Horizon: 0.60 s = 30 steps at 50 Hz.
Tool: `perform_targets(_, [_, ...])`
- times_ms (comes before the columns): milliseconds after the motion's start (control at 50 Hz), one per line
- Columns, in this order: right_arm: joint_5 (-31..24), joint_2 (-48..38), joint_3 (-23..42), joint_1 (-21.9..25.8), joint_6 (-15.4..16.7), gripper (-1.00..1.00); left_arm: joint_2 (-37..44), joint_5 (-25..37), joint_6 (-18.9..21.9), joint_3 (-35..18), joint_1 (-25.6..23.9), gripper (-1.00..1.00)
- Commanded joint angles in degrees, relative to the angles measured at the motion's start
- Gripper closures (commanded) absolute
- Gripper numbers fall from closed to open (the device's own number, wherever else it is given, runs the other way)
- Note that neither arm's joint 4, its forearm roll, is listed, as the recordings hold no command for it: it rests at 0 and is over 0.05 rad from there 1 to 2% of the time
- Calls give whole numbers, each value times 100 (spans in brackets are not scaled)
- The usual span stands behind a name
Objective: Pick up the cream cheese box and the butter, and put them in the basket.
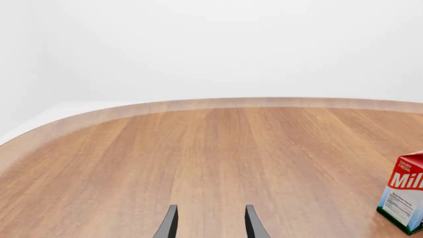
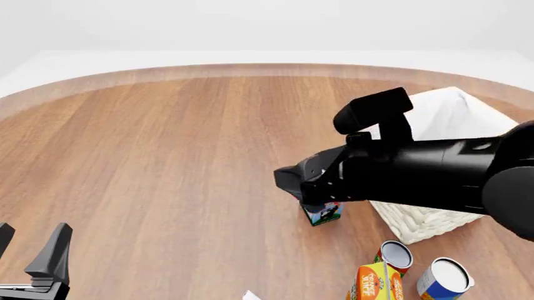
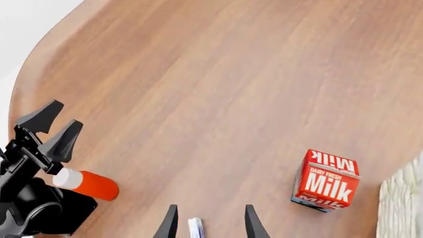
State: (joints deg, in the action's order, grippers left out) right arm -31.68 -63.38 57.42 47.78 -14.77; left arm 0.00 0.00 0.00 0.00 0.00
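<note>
The round brown worktop [image 2: 167, 156] looks like wood with straight grain and a smooth, slightly satin finish. The large square cream-white basket [image 2: 426, 220] has a rough woven wicker wall, and its white liner [image 2: 451, 112] looks like soft matt cloth. The red-and-white milk carton [image 3: 326, 181] looks like smooth printed paperboard. The right arm's black end effector [image 3: 207, 220] and its body look like matt hard plastic. Two round cans [image 2: 442, 278] have shiny metal tops.

right arm [image 2: 417, 172] over milk carton [image 2: 324, 214], basket [image 2: 434, 219]
</note>
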Motion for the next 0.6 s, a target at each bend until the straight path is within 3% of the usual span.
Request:
perform_targets(20, [43, -215, -149, 210, -11, -100, 0, 0, 0, 0, 0, -100])
perform_targets(140, [74, -236, -173, 234, -27, -100, 0, 0, 0, 0, 0, -100])
perform_targets(240, [175, -271, -296, 262, -132, -100, 0, 0, 0, 0, 0, -100])
perform_targets(260, [451, -494, -566, 360, -298, -100, 0, 0, 0, 0, 0, -100])
perform_targets(500, [541, -720, -624, 494, -405, -100, 0, 0, 0, 0, 0, -100])
perform_targets(600, [790, -942, -834, 646, -591, -100, 0, 0, 0, 0, 0, -100])
